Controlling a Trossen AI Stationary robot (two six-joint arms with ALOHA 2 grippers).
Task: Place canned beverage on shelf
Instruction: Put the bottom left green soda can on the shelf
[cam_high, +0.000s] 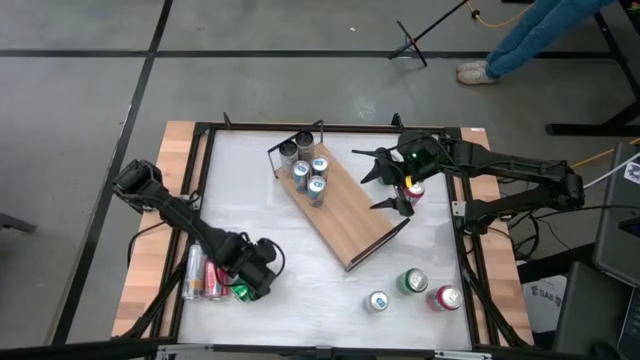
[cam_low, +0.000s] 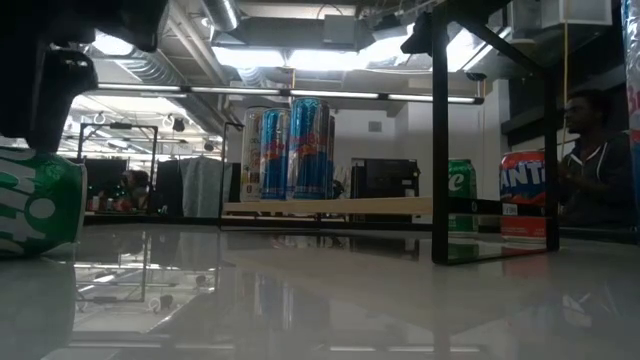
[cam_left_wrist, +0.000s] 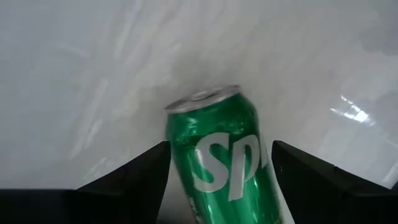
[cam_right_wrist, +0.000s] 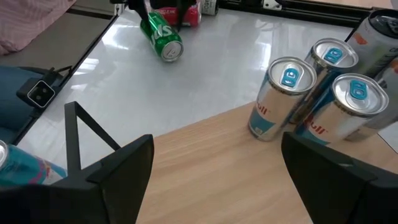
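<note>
Shelf (cam_high: 345, 205) carries five upright cans (cam_high: 308, 172) at its far end, right claw (cam_high: 392, 181) gaping over it, left claw (cam_high: 247, 287) straddling a lying green can (cam_left_wrist: 221, 158), ungripped.

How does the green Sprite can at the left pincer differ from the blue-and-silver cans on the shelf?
The green Sprite can lies on its side on the white table, between the left pincer's open fingers; the blue-and-silver cans stand upright on the shelf. The Sprite can looks short and wide; the shelf cans look tall and slim. The Sprite can has no can touching it in the left wrist view; the shelf cans stand clustered at one end. All are sealed drink cans.
</note>
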